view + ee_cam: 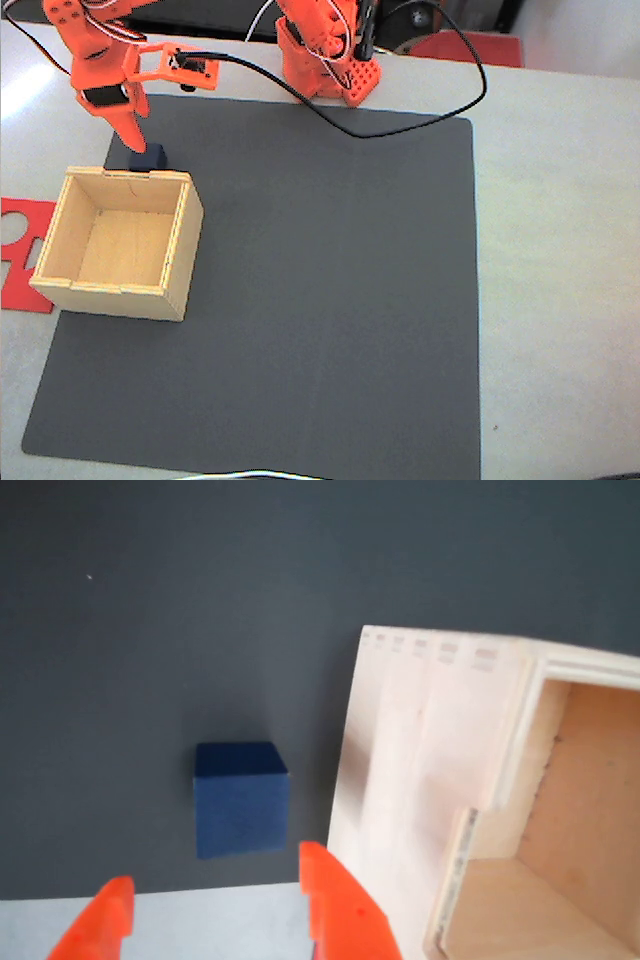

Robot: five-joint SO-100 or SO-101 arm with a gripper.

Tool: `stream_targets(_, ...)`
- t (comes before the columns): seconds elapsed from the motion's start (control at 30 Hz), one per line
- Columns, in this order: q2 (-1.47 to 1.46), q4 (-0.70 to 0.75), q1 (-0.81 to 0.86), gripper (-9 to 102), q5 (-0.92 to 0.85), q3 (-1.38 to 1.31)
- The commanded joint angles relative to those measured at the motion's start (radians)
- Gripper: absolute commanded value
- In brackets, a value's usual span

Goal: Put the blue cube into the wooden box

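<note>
Fingertips [340,910] of my orange gripper [215,915] sit at the bottom edge of the wrist view, spread apart and holding nothing; just beyond them the blue cube [240,798] rests on the dark grey mat [150,630], apart from both tips; right of it in that view stands the wooden box [420,770], its outer wall near the cube but not touching; in the fixed view my gripper [132,135] points down over the cube [150,157], which lies just behind the box [120,245]; a red cut-out sheet [20,250] lies left of the box.
</note>
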Motion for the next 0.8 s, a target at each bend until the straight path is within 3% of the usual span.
stream_targets(0.0,-0.011,-0.02,0.012,20,0.008,-0.002)
stream_targets(0.77,-0.081,-0.115,0.044,21,-0.104,-0.012)
